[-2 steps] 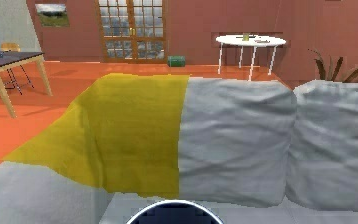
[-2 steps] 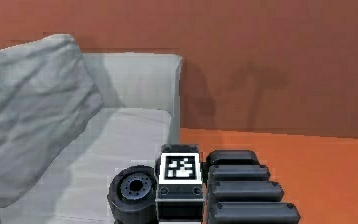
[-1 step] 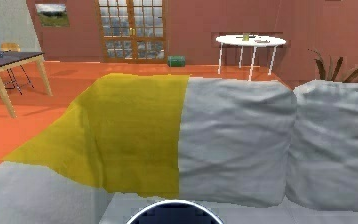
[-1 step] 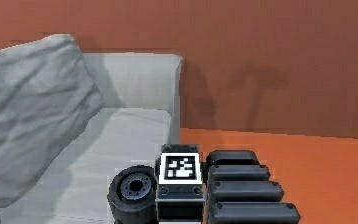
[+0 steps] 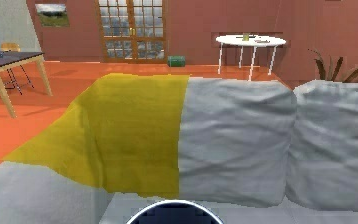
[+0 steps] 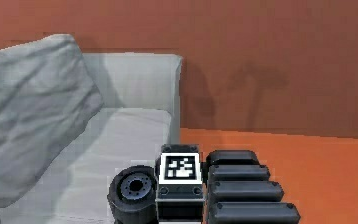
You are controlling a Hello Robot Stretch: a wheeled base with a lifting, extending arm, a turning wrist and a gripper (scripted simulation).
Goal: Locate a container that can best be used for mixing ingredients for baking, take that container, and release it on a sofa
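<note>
At the grey sofa, my claw sits placed, I judge, for release; grip and load cannot be told.

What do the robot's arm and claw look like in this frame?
The arm is a stack of black, blocky segments with rounded corners. Beside it sits a white square marker with black marks. Left of that, the claw is a dark round body; its fingers cannot be made out.

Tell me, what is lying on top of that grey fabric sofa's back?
A mustard-yellow cloth throw is draped over the backrest of the grey fabric sofa. The upholstery beneath it is covered, so anything under the throw cannot be seen.
</note>
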